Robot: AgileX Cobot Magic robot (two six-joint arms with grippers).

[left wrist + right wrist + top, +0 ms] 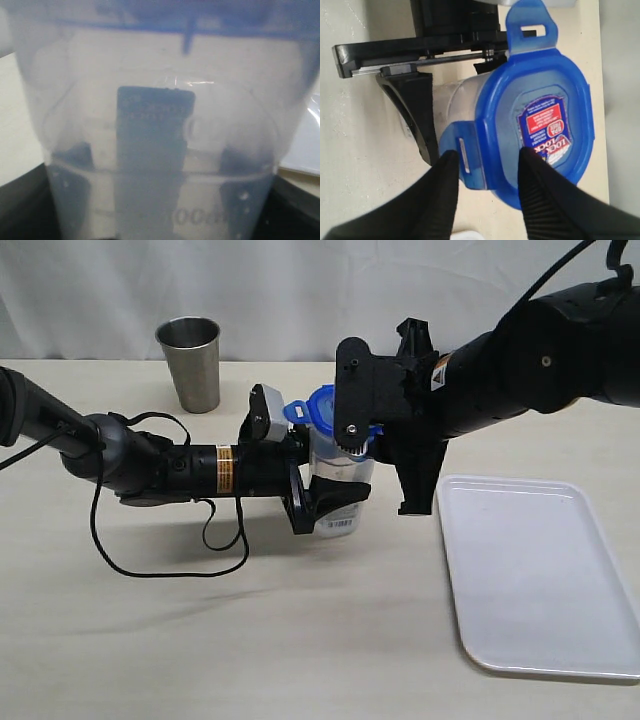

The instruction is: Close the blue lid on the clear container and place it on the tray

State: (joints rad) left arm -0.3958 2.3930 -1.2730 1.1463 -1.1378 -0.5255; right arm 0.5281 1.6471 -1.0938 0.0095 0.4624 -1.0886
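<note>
The clear container (335,462) stands mid-table (300,640), just off the tray (540,570)'s left edge, w/ the blue lid (322,408) on top. L gripper (335,502): jaws either side of its lower body; can't tell if squeezing. R gripper (487,160): part-open, pinching lid rim by a flap.
</note>
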